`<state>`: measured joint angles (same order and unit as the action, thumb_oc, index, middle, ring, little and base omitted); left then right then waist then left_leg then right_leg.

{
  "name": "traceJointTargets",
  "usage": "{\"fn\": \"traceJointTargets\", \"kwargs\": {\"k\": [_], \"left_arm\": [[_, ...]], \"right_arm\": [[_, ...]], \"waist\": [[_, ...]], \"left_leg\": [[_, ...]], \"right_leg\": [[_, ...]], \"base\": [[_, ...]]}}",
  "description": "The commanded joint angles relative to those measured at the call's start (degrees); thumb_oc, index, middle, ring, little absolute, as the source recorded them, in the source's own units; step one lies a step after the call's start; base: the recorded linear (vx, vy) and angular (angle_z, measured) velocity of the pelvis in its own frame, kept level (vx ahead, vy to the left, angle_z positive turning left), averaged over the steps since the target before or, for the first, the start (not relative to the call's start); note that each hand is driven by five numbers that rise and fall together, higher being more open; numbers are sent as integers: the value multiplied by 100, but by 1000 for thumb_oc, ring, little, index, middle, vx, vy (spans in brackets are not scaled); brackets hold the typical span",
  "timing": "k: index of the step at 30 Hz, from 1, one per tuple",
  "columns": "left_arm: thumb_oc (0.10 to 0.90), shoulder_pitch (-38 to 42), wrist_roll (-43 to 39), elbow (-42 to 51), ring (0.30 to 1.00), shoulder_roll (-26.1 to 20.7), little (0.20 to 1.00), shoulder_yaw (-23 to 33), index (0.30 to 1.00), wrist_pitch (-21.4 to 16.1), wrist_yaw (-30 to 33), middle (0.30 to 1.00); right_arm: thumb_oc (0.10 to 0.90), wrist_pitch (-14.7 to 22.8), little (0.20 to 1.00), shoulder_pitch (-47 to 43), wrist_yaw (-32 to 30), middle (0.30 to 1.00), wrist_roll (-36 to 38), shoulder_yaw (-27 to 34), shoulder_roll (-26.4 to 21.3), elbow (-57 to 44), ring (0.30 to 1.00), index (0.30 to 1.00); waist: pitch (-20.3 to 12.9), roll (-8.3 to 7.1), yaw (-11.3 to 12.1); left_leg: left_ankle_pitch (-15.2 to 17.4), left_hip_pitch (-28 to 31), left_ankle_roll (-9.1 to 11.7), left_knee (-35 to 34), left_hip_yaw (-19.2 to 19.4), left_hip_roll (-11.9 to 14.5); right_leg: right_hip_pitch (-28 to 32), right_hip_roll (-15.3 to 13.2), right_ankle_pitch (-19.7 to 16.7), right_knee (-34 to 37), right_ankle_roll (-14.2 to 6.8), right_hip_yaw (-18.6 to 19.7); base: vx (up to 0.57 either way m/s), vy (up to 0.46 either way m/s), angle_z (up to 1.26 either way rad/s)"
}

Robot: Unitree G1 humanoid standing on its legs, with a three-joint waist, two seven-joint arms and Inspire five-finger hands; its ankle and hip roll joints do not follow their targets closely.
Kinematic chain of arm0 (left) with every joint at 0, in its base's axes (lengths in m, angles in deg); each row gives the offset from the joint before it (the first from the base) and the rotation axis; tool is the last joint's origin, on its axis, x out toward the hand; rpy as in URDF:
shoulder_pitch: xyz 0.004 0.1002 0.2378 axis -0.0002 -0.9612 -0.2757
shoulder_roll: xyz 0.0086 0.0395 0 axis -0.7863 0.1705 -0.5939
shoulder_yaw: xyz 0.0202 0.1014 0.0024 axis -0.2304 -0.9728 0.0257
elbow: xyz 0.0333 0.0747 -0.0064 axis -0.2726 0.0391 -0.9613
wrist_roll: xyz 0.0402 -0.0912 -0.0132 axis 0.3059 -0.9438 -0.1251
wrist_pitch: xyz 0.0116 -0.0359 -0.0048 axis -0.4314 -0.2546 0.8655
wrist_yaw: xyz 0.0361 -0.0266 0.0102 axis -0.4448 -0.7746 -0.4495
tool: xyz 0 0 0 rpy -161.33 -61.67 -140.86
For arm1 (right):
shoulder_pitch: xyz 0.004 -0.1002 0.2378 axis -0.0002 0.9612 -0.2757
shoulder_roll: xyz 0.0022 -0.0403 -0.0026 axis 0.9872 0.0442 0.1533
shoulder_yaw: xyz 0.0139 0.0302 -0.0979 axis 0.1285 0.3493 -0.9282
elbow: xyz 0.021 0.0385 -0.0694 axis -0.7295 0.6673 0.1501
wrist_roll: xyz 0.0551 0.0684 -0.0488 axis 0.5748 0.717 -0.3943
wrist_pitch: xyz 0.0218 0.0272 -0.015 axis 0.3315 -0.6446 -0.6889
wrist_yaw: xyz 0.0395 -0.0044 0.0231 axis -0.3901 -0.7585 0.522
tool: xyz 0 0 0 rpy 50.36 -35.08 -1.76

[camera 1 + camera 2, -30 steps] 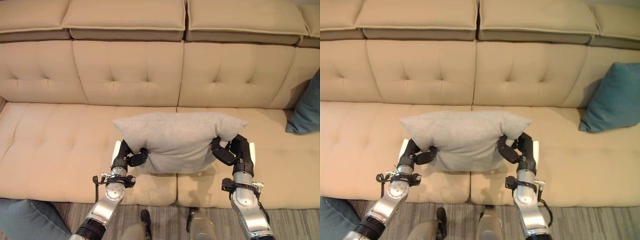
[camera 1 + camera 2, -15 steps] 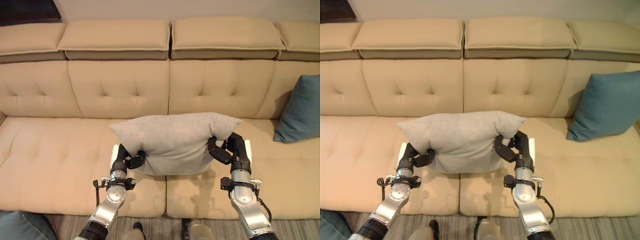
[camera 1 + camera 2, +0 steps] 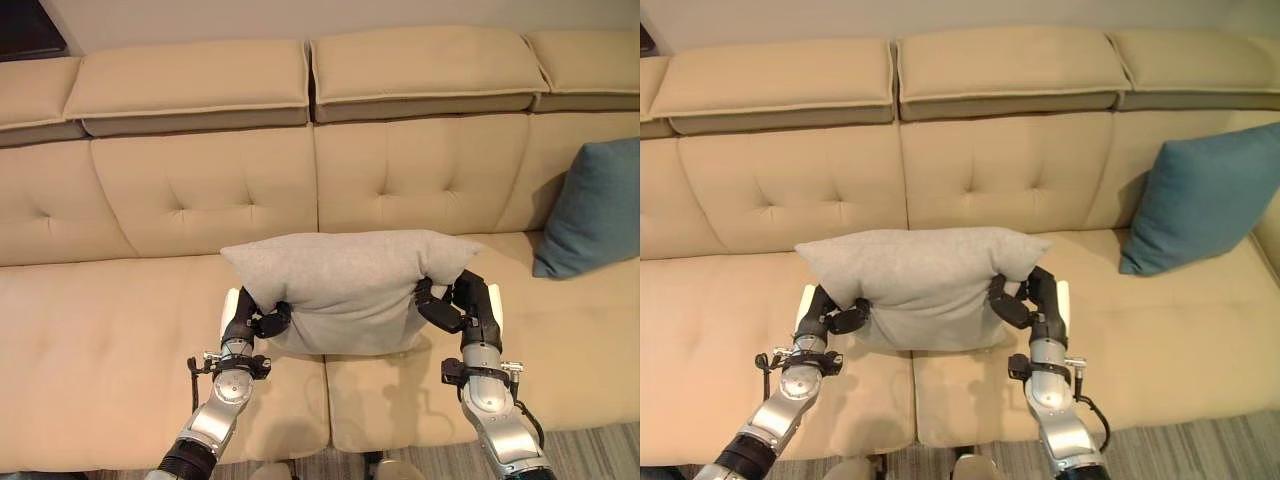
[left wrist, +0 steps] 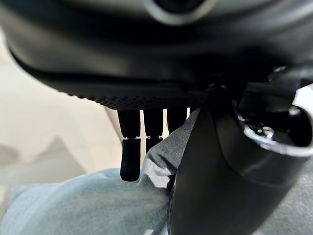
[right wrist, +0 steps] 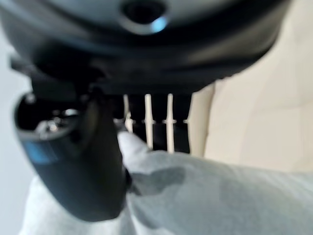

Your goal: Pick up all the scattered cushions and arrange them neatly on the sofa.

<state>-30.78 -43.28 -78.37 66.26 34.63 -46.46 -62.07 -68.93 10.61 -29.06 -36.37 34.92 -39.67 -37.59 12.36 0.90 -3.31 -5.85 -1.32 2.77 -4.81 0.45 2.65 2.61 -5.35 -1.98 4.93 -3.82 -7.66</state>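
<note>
I hold a light grey cushion [image 3: 350, 285] in the air over the middle of the beige sofa's seat [image 3: 90, 340]. My left hand [image 3: 248, 318] pinches its lower left corner and my right hand [image 3: 462, 305] pinches its lower right corner. In the left wrist view the thumb and fingers [image 4: 131, 147] clamp a fold of the grey cloth [image 4: 98, 200]. The right wrist view shows the same grip on the grey cloth [image 5: 205, 191]. A teal cushion [image 3: 1200, 195] leans upright against the sofa's backrest at the far right.
The sofa's tufted backrest [image 3: 200, 190] runs across the view behind the held cushion, with headrest pads [image 3: 410, 65] on top. Bare seat lies to the left and right of my hands. A strip of grey carpet [image 3: 1200, 450] shows at the lower right.
The camera has shifted, so the sofa now sits lower and further left in view. Both hands keep the same grip on the grey cushion.
</note>
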Motion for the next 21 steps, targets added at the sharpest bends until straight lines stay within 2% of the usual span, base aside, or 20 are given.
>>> {"fn": "traceJointTargets", "kwargs": {"k": [1, 3, 7, 8, 9, 11, 13, 14, 15, 16, 17, 18, 21], "left_arm": [[400, 265, 368, 751, 300, -300, 300, 329, 300, -471, 294, 300], [400, 240, 375, 856, 300, -329, 300, 347, 300, -480, 285, 300], [400, 693, 412, 971, 300, -466, 300, 319, 300, -557, 468, 300], [400, 1002, 462, 906, 300, -534, 300, 278, 300, -582, 558, 300], [400, 1674, 464, 713, 300, -619, 300, 139, 300, -593, 740, 300], [400, 2095, 423, 498, 300, -615, 300, 54, 300, -623, 877, 300], [400, 3341, 298, -420, 300, -709, 300, -347, 300, -552, 1240, 300], [414, 3381, 294, -447, 321, -710, 321, -347, 321, -564, 1245, 321], [800, 3895, 207, -875, 900, -705, 900, -544, 900, -523, 1354, 900], [800, 4920, -37, -2190, 900, -811, 900, -899, 900, -338, 1235, 900], [800, 4941, -40, -2203, 900, -813, 900, -897, 900, -345, 1234, 900], [800, 5631, -307, -3255, 900, -696, 900, -1129, 900, -82, 1246, 900], [800, 5820, -452, -3526, 900, -647, 900, -1107, 900, -52, 1228, 900]], "right_arm": [[400, 676, 300, -374, -292, 300, -95, 555, -114, -815, 300, 300], [400, 687, 300, -425, -320, 300, -131, 570, -135, -831, 300, 300], [400, 767, 300, -1197, -668, 300, -168, 448, -238, -713, 300, 300], [400, 769, 300, -1534, -782, 300, -254, 356, -323, -622, 300, 300], [400, 706, 300, -2117, -1009, 300, -360, 145, -466, -415, 300, 300], [400, 683, 300, -2526, -1105, 300, -361, -34, -512, -212, 300, 300], [400, 528, 300, -3701, -1425, 300, -256, -588, -640, 580, 300, 300], [400, 543, 300, -3745, -1430, 300, -250, -592, -644, 611, 300, 300], [800, 580, 900, -4082, -1433, 900, -44, -741, -595, 878, 900, 900], [800, 515, 900, -4989, -1143, 900, 863, -1160, -661, 1912, 900, 900], [800, 525, 900, -5016, -1140, 900, 871, -1164, -665, 1933, 900, 900], [800, 429, 900, -5525, -1059, 900, 1641, -1408, -400, 2706, 900, 900], [800, 371, 900, -5708, -1064, 900, 1868, -1433, -334, 2967, 900, 900]], "waist": [[-756, -81, 133], [-742, -91, 150], [-625, -83, 202], [-573, -70, 217], [-512, -42, 233], [-509, -21, 226], [-445, 14, 225], [-435, 19, 222], [-387, 35, 208], [-304, 33, 176], [-303, 39, 172], [-261, 57, 163], [-250, 76, 149]], "left_leg": [[415, -358, 40, 365, -100, 177], [412, -360, 37, 352, -92, 169], [329, -490, 45, 194, -95, 137], [278, -596, 57, 129, -104, 132], [196, -828, 86, 42, -131, 133], [156, -991, 98, 33, -153, 144], [71, -1242, 149, -19, -148, 153], [44, -1271, 147, -19, -151, 154], [-4, -1357, 168, -19, -159, 152], [-77, -1531, 224, -19, -137, 145], [-98, -1557, 222, -19, -142, 146], [-160, -1706, 265, -19, -123, 142], [-202, -1783, 282, -19, -115, 150]], "right_leg": [[2, 43, 795, -605, -89, -13], [0, 34, 784, -582, -93, -3], [-169, 22, 694, -487, -119, 2], [-297, 28, 660, -460, -128, 9], [-536, 37, 594, -406, -141, 15], [-718, 52, 546, -406, -140, 23], [-1011, 73, 428, -351, -141, 50], [-1038, 75, 404, -349, -141, 48], [-1133, 84, 361, -347, -137, 43], [-1312, 105, 245, -316, -147, 66], [-1334, 106, 224, -312, -147, 63], [-1455, 110, 131, -239, -157, 27], [-1505, 119, 90, -192, -168, 19]], "base": [[42, 33, -2], [15, 16, -1], [-74, 25, -2], [-223, 8, -2], [-224, 7, -1], [-154, 5, 3], [-132, 12, 1], [-99, 4, -3], [-159, 1, -1], [-155, 1, 0], [-159, -1, -2], [-75, -1, -5], [-27, 1, -2]]}}
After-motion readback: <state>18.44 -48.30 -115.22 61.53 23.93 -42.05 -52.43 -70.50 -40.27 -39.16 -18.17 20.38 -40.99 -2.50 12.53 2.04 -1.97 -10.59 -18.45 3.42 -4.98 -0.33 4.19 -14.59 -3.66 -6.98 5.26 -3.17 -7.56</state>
